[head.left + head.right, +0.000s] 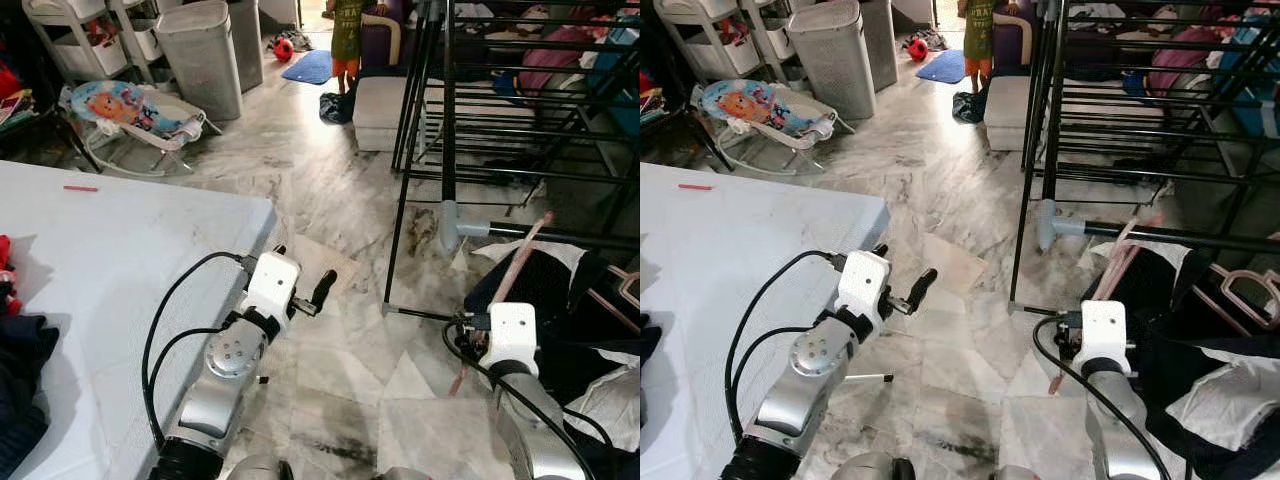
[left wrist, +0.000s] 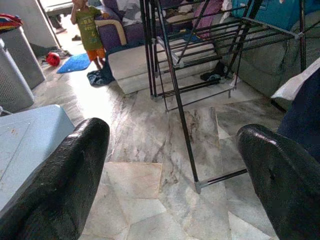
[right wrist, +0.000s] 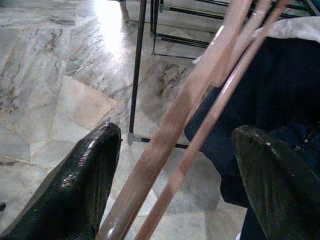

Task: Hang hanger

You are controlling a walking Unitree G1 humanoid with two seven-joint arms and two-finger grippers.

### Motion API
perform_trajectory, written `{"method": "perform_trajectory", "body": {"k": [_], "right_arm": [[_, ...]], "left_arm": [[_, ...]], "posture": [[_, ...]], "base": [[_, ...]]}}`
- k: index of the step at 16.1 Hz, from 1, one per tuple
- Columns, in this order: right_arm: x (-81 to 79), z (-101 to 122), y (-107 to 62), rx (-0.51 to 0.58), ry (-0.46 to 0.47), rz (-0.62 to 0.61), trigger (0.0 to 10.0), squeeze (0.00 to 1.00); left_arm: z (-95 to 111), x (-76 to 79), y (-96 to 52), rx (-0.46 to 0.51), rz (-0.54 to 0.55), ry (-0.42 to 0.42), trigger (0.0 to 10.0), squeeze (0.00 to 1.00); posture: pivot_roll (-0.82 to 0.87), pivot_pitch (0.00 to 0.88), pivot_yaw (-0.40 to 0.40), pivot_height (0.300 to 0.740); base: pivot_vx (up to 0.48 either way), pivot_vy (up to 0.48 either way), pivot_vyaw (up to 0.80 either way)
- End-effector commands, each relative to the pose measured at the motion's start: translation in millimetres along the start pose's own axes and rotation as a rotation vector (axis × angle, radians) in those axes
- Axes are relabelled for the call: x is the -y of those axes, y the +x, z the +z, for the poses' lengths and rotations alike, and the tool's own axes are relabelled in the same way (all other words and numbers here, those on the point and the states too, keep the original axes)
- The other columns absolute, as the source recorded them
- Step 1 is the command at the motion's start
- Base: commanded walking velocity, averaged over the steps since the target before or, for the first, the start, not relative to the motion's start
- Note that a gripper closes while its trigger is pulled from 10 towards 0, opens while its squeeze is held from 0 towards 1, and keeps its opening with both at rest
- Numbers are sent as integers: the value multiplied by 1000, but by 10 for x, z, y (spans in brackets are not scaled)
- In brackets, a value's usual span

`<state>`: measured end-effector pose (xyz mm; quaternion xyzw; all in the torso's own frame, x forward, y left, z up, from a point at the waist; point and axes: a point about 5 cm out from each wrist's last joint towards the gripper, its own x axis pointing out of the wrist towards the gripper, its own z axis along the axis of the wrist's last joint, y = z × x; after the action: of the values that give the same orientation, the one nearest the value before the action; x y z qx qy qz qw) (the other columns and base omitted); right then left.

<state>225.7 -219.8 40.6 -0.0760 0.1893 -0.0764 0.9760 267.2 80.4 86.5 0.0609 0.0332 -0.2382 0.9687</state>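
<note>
Step in hand: reaching for the pink hanger (image 3: 200,120); nothing is hung yet, as I judge it.

Right gripper (image 3: 175,165): my fingers stand wide, one on each side of the hanger's pink bars, with clear space to either side. They straddle it and do not press it.

Hanger: it lies slanted over the dark garment (image 1: 545,285) on the heap at my right, its long end running down toward the marble floor (image 1: 330,180). It sits at the foot of the black drying rack (image 1: 450,120).

Left gripper (image 2: 175,165): my fingers are spread wide and hold nothing, raised over the floor beside the corner of the pale blue table (image 1: 90,270) and aimed toward the rack.

Doubt: the bars blur close to my right wrist camera, so I cannot tell whether there is one hanger or two lying together.

Next move calls for: closing my right fingers on the bar, lifting it free of the cloth without dragging the garment along, then carrying the hook up to a rack rail.

Beyond: a grey laundry bin (image 1: 200,55) and a baby bouncer (image 1: 130,110) stand close together, and a person (image 1: 347,40) stands at the far end.
</note>
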Motion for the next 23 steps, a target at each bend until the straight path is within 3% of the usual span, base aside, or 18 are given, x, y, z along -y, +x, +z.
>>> {"method": "perform_trajectory", "body": {"k": [1, 7, 11, 12, 16, 23], "right_arm": [[-5, 48, 19, 10, 4, 0, 10000, 1000], [89, 242, -40, 126, -86, -79, 10000, 1000], [164, 409, -190, 261, -115, -132, 10000, 1000], [168, 436, -267, 299, -140, -148, 10000, 1000], [163, 551, -278, 359, -177, -178, 10000, 1000], [179, 401, -310, 278, -118, -223, 10000, 1000]], "left_arm": [[-21, -4, -9, -14, -5, 14, 10000, 0], [-30, -12, -20, -17, 9, 12, 10000, 0], [9, -43, 10, -4, 23, 16, 10000, 0], [22, -66, 8, 2, 36, 32, 10000, 0], [100, -201, 19, 21, 94, 61, 10000, 0], [29, -169, -48, 2, 103, 50, 10000, 0]], "posture": [[-40, 0, 75, 740], [-44, 0, 66, 740], [-51, 0, 62, 740], [-47, 0, 58, 740], [-32, 0, 48, 740], [-28, 0, 34, 740]], "base": [[0, 0, 0], [0, 0, 0], [0, 0, 0], [0, 0, 0], [0, 0, 0], [-308, 0, 0]]}}
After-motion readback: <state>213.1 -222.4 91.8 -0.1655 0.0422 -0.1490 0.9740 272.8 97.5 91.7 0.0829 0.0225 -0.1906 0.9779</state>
